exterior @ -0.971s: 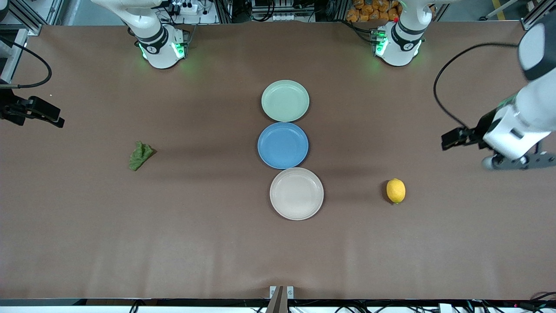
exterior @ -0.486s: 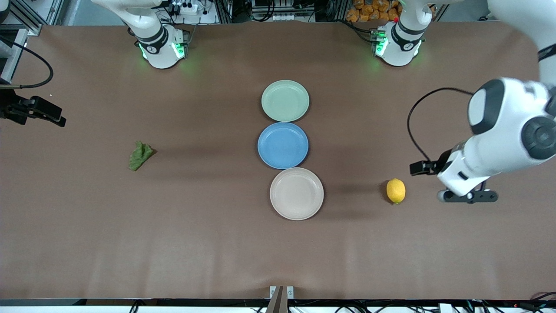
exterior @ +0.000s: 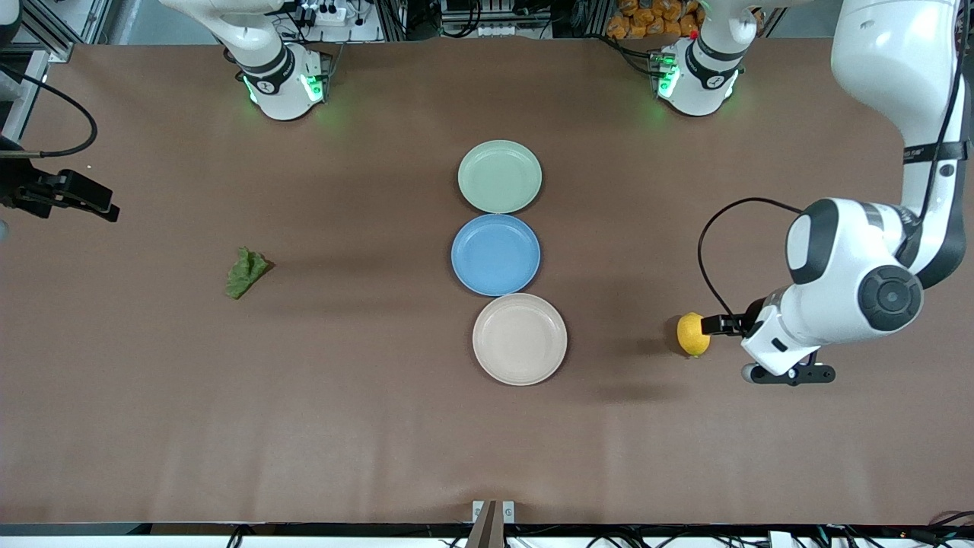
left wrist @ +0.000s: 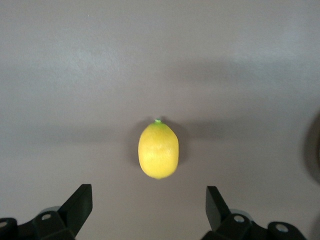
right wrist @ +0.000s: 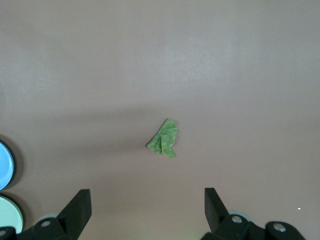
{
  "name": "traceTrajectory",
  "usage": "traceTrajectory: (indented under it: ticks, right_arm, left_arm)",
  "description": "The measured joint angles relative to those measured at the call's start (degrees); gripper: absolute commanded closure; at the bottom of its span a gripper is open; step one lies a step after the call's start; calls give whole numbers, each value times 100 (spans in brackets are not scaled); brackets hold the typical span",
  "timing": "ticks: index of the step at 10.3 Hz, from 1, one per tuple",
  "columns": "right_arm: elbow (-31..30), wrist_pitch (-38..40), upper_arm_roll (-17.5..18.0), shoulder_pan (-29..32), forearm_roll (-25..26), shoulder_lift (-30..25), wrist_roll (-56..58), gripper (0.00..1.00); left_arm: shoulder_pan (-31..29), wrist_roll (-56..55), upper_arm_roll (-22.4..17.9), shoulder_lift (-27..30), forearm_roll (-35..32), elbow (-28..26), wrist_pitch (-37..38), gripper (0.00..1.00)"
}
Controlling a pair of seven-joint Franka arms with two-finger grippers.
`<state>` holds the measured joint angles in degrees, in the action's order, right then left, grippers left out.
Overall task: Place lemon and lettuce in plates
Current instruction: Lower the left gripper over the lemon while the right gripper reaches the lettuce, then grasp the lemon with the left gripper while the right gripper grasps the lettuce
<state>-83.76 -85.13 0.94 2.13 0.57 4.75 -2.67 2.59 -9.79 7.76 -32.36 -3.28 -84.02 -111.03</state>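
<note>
The yellow lemon [exterior: 692, 333] lies on the table toward the left arm's end, beside the beige-cream plate [exterior: 520, 339]. My left gripper [left wrist: 148, 194] is open and empty, hanging well above the table beside the lemon [left wrist: 158, 150]; its hand [exterior: 784, 365] shows in the front view. The green lettuce [exterior: 246, 272] lies toward the right arm's end. My right gripper [right wrist: 147, 195] is open and empty, high over the table's end, with the lettuce [right wrist: 163, 139] below it. The mint plate [exterior: 499, 176] sits nearest the robots' bases.
A blue plate [exterior: 495, 254] lies between the mint and the beige plates, all three in a touching row at the table's middle. The right arm's black camera mount [exterior: 68, 196] shows at the table's end. Brown table around the lemon and lettuce is bare.
My left arm has swung down and across toward the lemon, ending close beside it. The right arm has hardly moved. The lemon, lettuce and plates have not moved.
</note>
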Motion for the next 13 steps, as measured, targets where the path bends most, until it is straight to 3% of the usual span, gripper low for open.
traceTrajectory:
  ticks: [3, 7, 13]
  right_arm:
    - [-517, -571, 0, 1, 0, -89, 0, 0]
    - [-1898, -1702, 1, 3, 0, -299, 0, 0]
    - [-4275, -4622, 1, 28, 0, -409, 0, 0]
  left_arm:
    - [46, 0, -3, -239, -219, 6, -442, 0]
    - [33, 2, -22, -553, -317, 27, -1186, 0]
    - [140, 2, 32, -928, -317, 75, -1878, 0]
